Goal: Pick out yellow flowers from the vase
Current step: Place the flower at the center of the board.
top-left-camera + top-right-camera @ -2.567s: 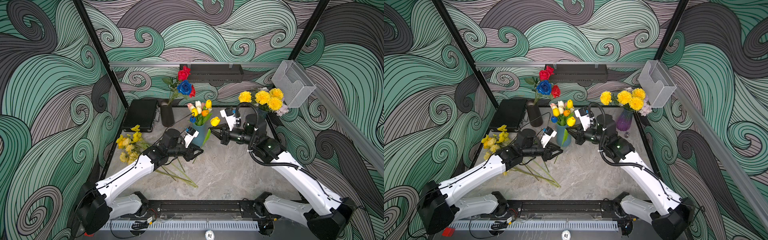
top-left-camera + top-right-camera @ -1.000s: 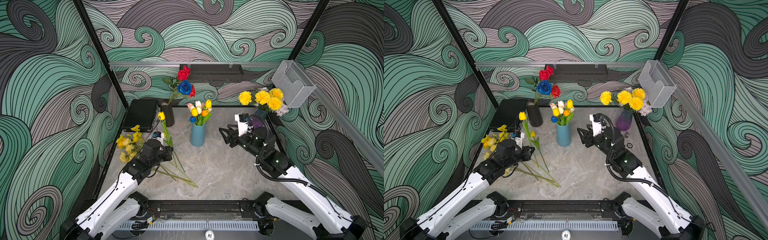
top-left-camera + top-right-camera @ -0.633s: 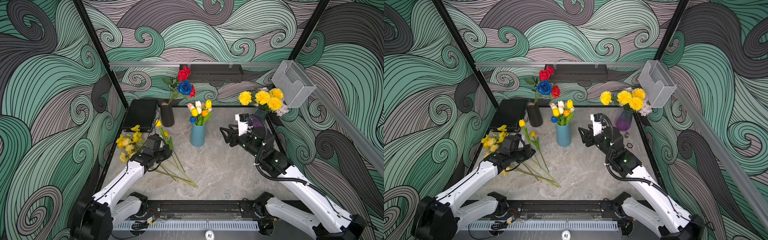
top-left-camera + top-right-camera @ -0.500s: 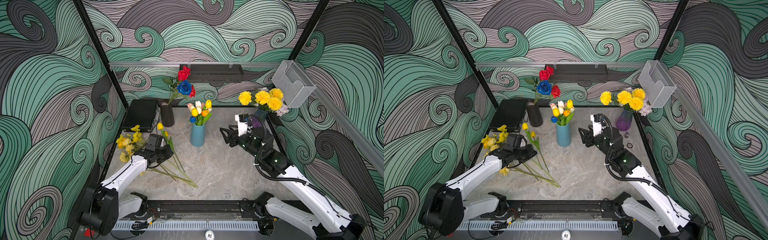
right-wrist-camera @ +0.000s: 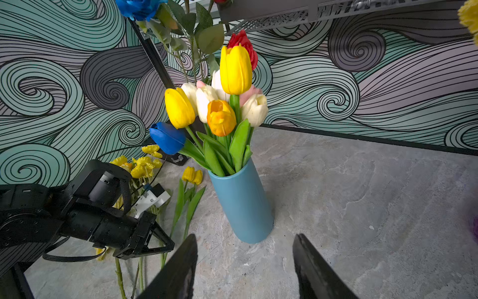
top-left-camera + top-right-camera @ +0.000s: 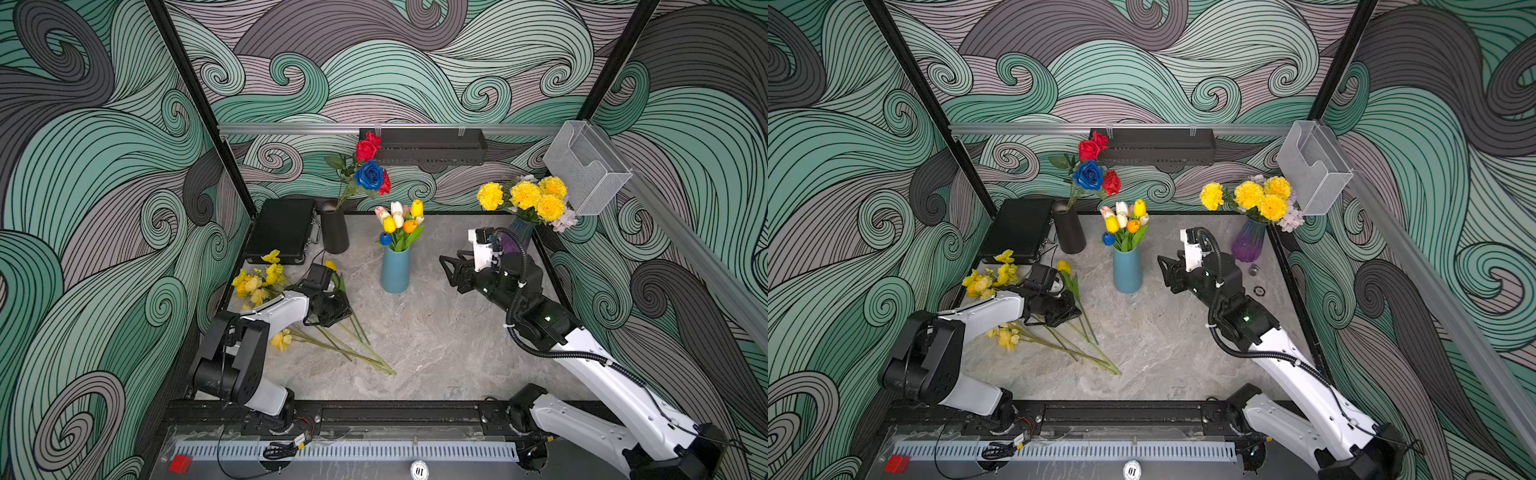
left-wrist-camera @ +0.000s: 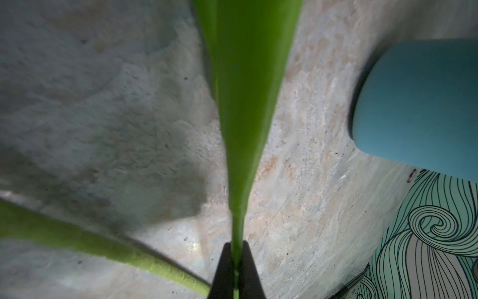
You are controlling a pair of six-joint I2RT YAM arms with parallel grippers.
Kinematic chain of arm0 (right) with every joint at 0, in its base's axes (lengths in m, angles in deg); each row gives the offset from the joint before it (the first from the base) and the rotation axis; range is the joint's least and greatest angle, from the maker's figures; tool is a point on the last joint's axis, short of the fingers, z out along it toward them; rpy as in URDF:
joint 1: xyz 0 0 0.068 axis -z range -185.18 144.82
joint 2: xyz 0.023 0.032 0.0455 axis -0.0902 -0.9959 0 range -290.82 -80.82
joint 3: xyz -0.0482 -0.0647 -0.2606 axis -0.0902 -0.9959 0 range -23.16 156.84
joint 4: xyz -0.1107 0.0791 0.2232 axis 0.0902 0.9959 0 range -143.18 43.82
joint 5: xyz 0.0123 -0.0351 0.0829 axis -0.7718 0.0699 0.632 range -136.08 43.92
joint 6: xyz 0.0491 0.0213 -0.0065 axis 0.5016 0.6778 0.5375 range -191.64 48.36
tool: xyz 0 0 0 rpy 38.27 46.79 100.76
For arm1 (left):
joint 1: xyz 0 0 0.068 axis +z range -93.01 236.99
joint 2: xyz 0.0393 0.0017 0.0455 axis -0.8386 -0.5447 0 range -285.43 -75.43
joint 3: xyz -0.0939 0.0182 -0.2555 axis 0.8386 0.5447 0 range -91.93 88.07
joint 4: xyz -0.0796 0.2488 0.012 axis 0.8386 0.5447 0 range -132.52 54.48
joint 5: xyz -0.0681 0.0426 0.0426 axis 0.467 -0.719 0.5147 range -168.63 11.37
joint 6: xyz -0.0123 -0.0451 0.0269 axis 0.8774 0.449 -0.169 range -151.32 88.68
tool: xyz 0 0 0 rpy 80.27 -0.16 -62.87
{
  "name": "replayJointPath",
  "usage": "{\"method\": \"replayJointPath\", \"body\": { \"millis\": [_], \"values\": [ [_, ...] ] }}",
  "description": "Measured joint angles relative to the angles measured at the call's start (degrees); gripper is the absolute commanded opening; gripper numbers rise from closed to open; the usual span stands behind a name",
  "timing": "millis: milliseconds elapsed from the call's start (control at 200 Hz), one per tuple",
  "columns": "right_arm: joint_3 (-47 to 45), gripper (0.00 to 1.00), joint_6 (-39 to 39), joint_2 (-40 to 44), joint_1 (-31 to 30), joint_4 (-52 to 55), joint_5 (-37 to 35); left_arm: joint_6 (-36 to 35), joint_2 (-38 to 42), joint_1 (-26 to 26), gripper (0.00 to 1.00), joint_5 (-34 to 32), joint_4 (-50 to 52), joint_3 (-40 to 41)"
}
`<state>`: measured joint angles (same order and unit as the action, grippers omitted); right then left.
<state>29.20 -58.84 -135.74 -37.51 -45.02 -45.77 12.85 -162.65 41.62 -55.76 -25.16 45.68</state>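
The blue vase (image 6: 395, 270) stands mid-table holding mixed tulips, among them two yellow flowers (image 5: 234, 70) (image 5: 179, 107). My left gripper (image 7: 236, 269) is shut on the green stem (image 7: 243, 129) of a yellow tulip (image 6: 331, 265), held low over the table left of the vase. In both top views its head (image 6: 1064, 266) points toward the back wall. More yellow flowers (image 6: 257, 282) lie heaped at the left edge, under and behind my left arm. My right gripper (image 5: 245, 259) stands open and holds nothing, right of the vase (image 5: 243, 204).
A black vase (image 6: 333, 228) with red and blue roses and a black case (image 6: 282, 230) sit at the back left. A purple vase (image 6: 1249, 245) of yellow pompoms (image 6: 523, 197) stands at the back right under a clear wall holder (image 6: 582, 166). Long stems (image 6: 353, 349) trail across the table.
My left arm has taken the tulip from the right gripper and swung it down and to the left, from nearly upright to low beside the heap. The right gripper has opened and moved to the right.
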Motion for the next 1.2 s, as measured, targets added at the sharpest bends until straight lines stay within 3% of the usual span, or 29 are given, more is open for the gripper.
{"method": "replayJointPath", "body": {
  "millis": [230, 485, 1201],
  "values": [
    [0.0, 0.59, -0.2, -0.6, 0.5, 0.0, 0.0, -0.1, -0.4, 0.3, 0.11, 0.0, -0.3, 0.0],
    [0.0, 0.59, -0.2, -1.0, 0.5, 0.0, 0.0, -0.2, 2.1, 0.6, 0.37, -0.4, -0.6, 0.9],
    [7.3, 0.55, 1.2, -7.5, 0.8, 2.6, 0.2, -6.8, 34.6, 0.9, 0.78, -15.6, 0.4, 6.8]
  ]
}}
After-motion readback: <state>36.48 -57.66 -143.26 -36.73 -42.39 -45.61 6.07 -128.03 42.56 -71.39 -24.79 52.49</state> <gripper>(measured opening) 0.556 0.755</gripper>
